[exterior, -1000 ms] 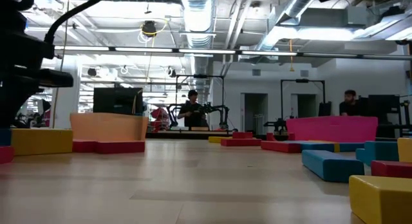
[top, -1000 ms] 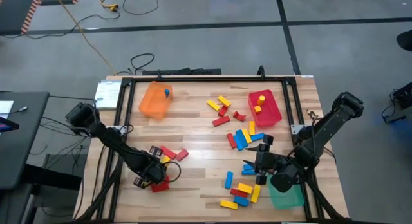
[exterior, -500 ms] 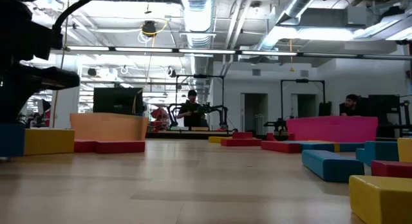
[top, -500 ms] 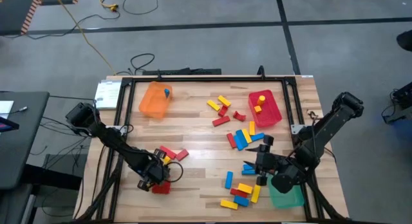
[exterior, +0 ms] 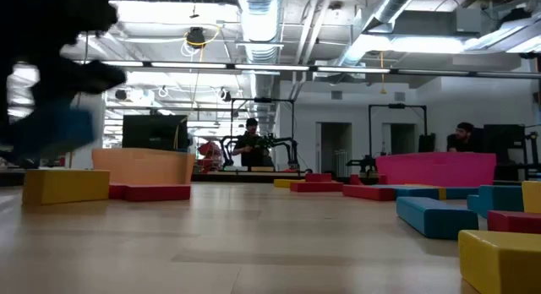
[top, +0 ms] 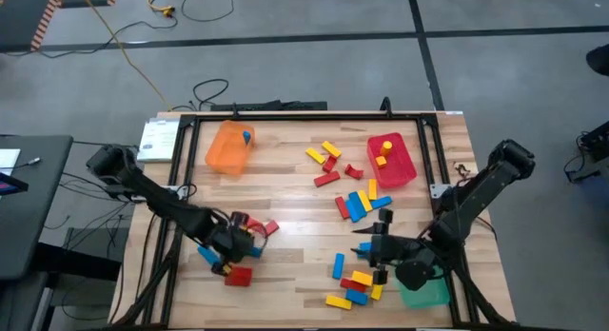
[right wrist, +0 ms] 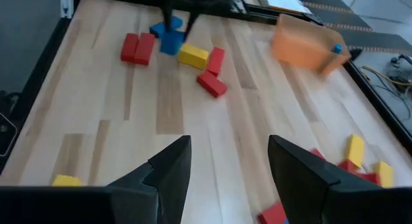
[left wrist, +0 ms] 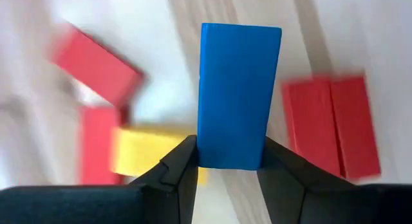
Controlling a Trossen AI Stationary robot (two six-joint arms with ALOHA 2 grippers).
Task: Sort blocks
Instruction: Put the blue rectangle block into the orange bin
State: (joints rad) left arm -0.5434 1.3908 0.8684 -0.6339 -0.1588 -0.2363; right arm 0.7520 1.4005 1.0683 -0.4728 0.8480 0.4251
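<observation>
We find the left gripper (left wrist: 225, 169) clamped on a blue block (left wrist: 237, 95) (lifted); right gripper (right wrist: 228, 163) fingers apart.

Two dark, jointed arms, each with a black two-fingered pincer (left wrist: 225, 169) of angular wedge-shaped fingers.

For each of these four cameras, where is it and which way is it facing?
High: overhead, straight down; both arms, orange tray.
Low: table height, level across; blurred left end effector.
Left wrist: fingers clamp blue block.
Right wrist: across the table past open right end effector.
Shared: the blue block also shows in the right wrist view.
</observation>
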